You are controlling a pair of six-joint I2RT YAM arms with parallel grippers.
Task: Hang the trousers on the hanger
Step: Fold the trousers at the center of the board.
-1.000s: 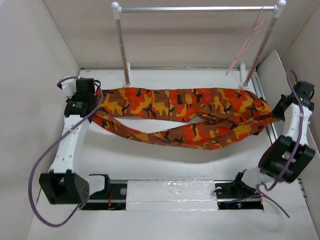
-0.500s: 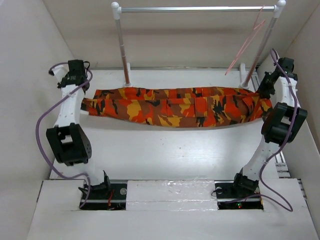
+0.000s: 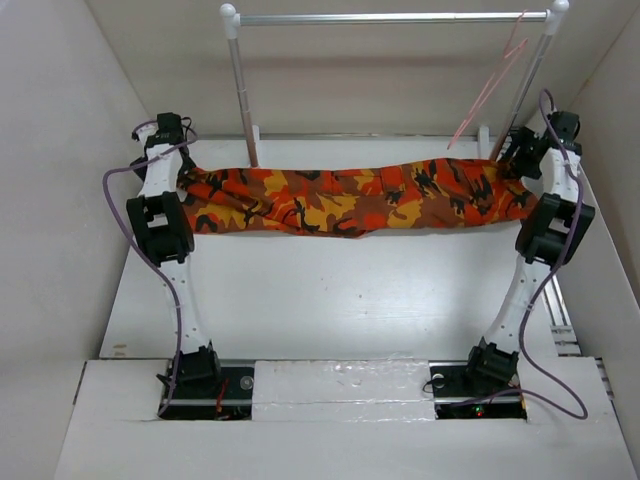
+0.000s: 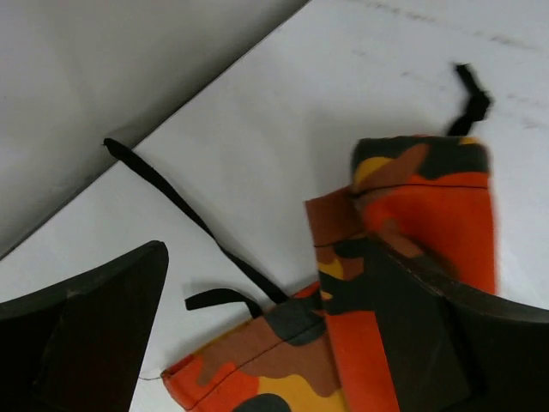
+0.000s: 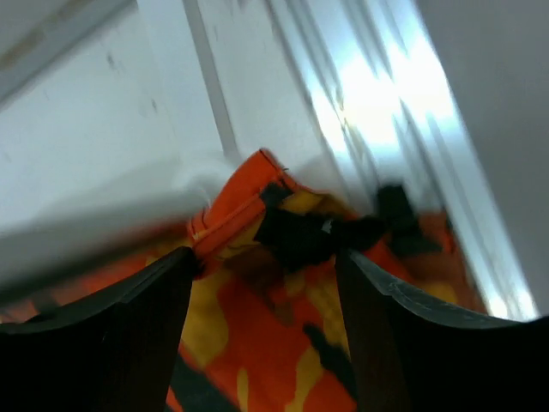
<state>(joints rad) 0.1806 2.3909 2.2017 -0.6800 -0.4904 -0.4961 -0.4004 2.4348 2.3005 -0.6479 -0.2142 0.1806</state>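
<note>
The camouflage trousers [image 3: 350,198] lie stretched flat across the back of the table, left to right. My left gripper [image 3: 180,168] hovers over their left end, open. In the left wrist view the left gripper [image 4: 270,249] has its jaws spread wide, with a trouser hem [image 4: 283,343] and black drawstrings [image 4: 180,202] on the table between them; some cloth lies against the right finger [image 4: 446,343]. My right gripper [image 3: 515,162] stands open over the right end, and in its wrist view the right gripper [image 5: 264,253] straddles cloth [image 5: 257,326] without pinching it. The pink hanger [image 3: 492,85] hangs from the rail's right end.
A silver rail [image 3: 390,18] on two posts [image 3: 243,95] crosses the back, just behind the trousers. White walls close in on both sides, near each wrist. A ribbed track [image 5: 369,94] runs along the right edge of the table.
Both grippers were shut on the trouser ends and have opened, releasing them. The trousers, held up taut before, now rest on the table farther back; both arms reached rearward.
</note>
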